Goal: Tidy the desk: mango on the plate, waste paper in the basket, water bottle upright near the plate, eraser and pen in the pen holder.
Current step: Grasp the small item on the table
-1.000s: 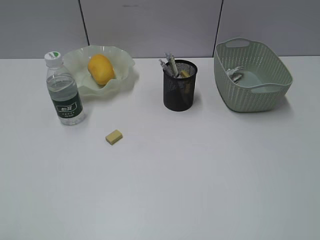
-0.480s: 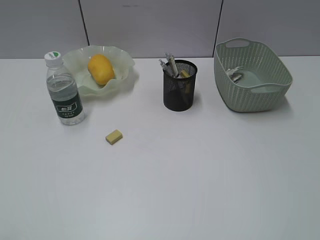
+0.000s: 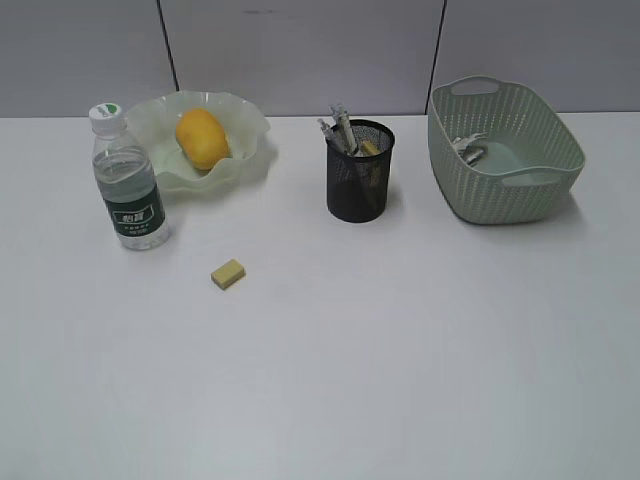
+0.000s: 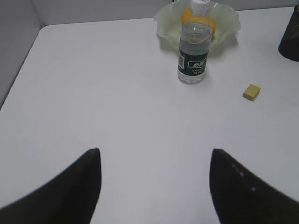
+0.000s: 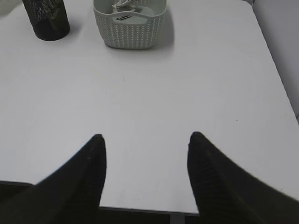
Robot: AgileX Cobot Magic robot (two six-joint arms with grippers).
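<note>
The mango (image 3: 202,138) lies in the ruffled pale green plate (image 3: 248,120) at the back left. The water bottle (image 3: 126,180) stands upright in front of the plate; it also shows in the left wrist view (image 4: 194,46). A yellow eraser (image 3: 228,273) lies on the desk (image 3: 400,340), also in the left wrist view (image 4: 252,92). The black pen holder (image 3: 359,185) holds pens and a yellow item. The waste paper (image 3: 468,148) lies in the basket (image 3: 520,185). My left gripper (image 4: 154,154) and right gripper (image 5: 146,137) are open, empty, and far from everything.
A grey partition wall runs along the back of the desk. In the right wrist view the desk's near edge lies just under my fingers, with the basket (image 5: 131,35) and pen holder (image 5: 46,21) far ahead.
</note>
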